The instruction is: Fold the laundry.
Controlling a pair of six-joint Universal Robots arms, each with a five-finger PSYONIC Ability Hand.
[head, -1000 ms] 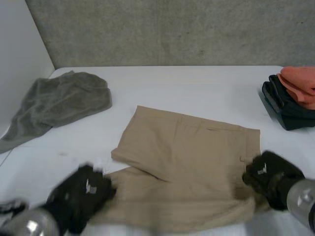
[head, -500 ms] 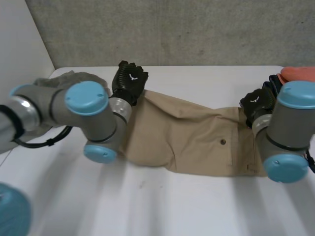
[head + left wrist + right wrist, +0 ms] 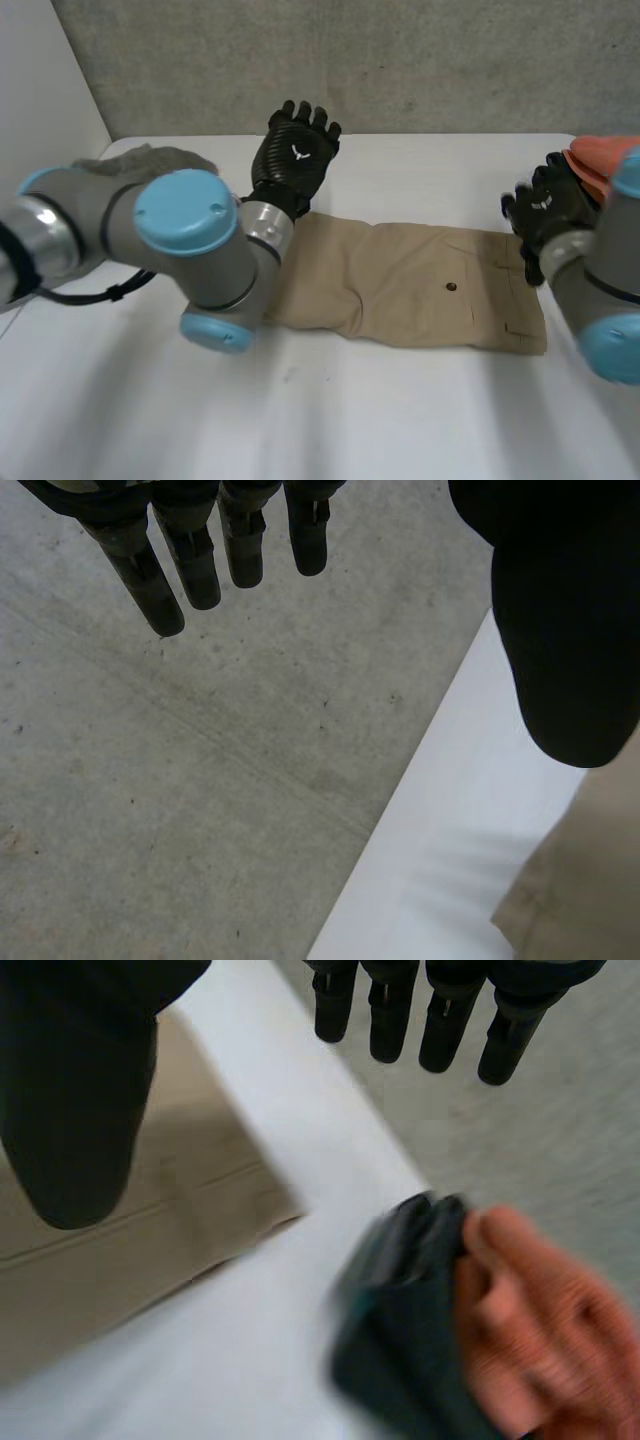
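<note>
Tan trousers [image 3: 420, 290] folded flat on white bench [image 3: 400, 420], left hand [image 3: 295, 155] above their far left corner, fingers straight and spread, right hand [image 3: 548, 210] likewise splayed, empty, by their right end, grey cloth [image 3: 130, 160] half hidden behind left arm, dark-and-orange folded stack [image 3: 405, 1305] blurred, cut off at edge.

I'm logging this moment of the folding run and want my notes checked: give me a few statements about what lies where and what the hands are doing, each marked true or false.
1. The left hand and the right hand are both open and hold nothing. True.
2. The khaki trousers hang in the air from the left hand. False: they lie folded flat on the table, between the two hands.
3. A grey cloth lies crumpled at the table's left side, beyond the left arm. True.
4. The clothes near the right hand are all white. False: they are a dark garment and an orange garment.
</note>
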